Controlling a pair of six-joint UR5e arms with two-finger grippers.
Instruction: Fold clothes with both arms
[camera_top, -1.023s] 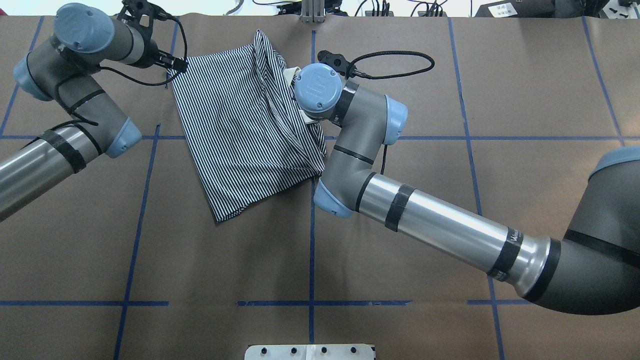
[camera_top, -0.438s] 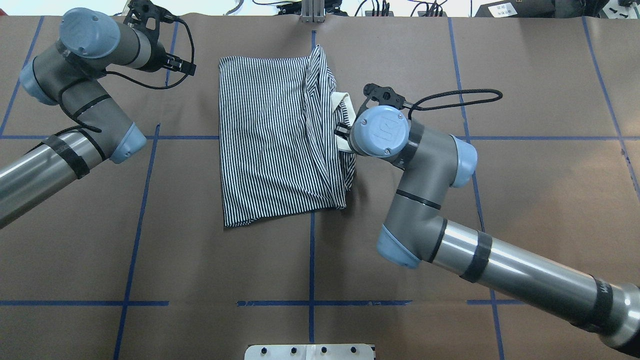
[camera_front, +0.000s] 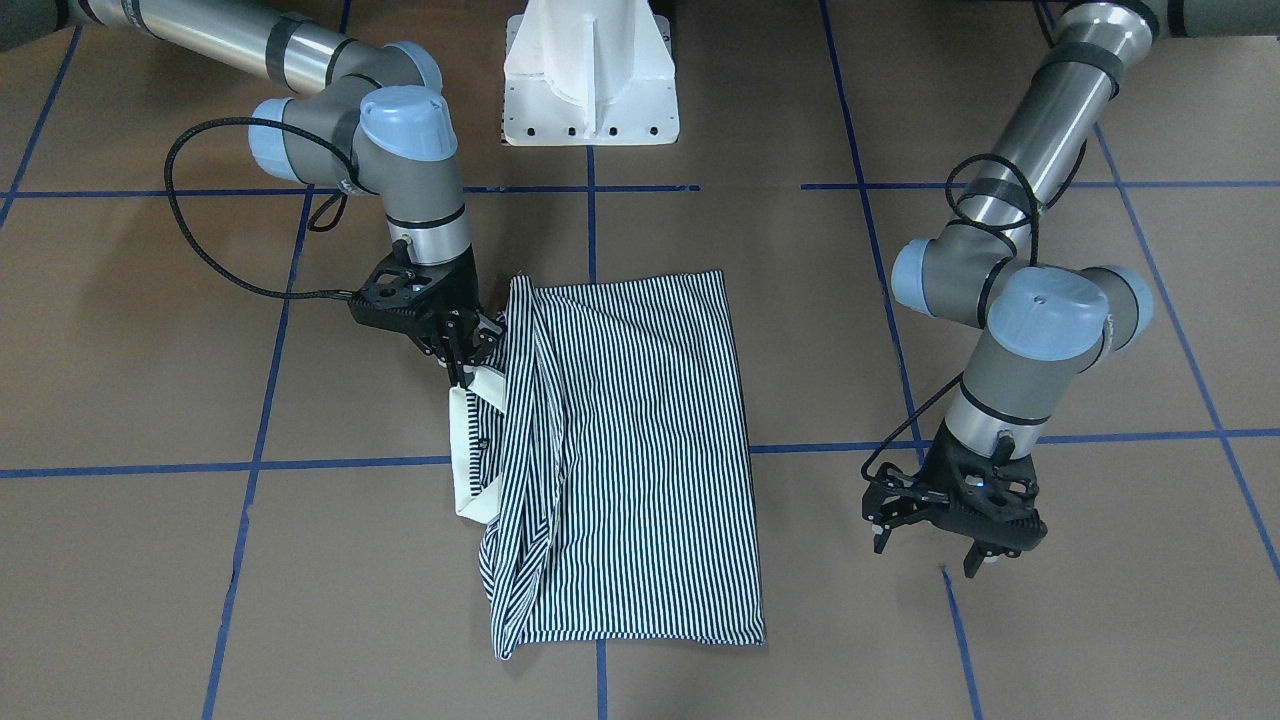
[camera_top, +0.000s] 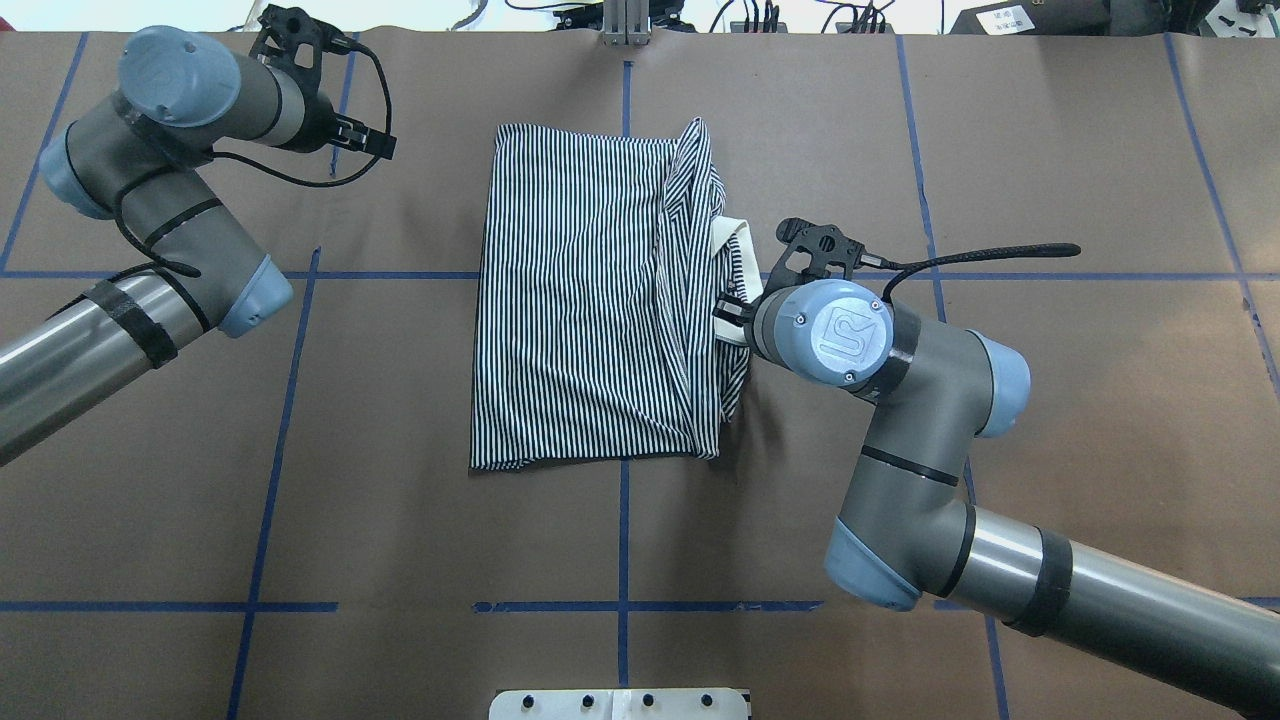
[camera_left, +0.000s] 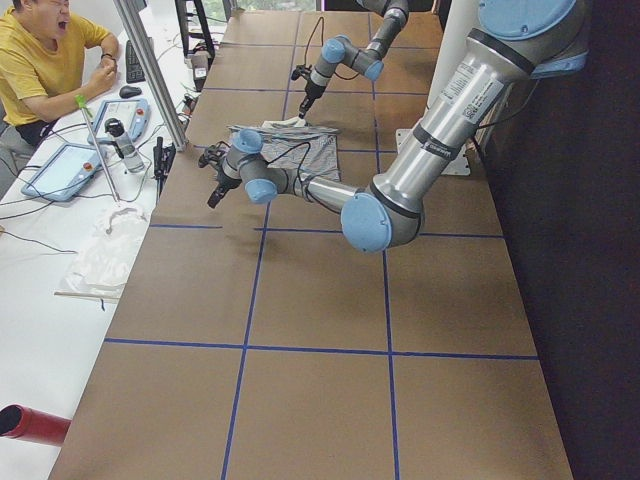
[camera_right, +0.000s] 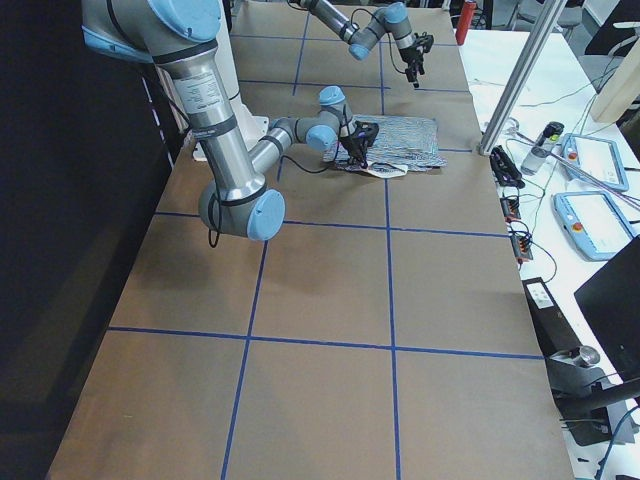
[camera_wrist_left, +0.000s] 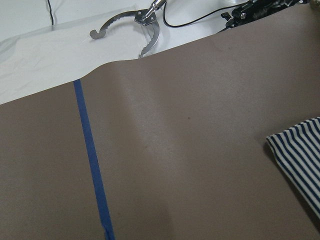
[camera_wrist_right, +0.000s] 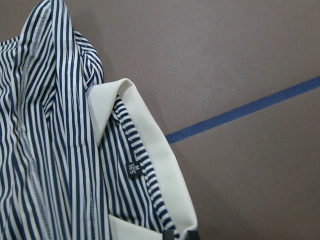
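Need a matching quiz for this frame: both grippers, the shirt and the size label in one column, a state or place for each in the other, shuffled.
Things:
1. left gripper
2. right gripper
3. polo shirt
4. size label

States or places:
A. black, inside the collar
B. open, above bare table
C. shut on the cream collar
D. striped, lying on the table

Pairs: 1-B, 2-C, 3-D, 4-A.
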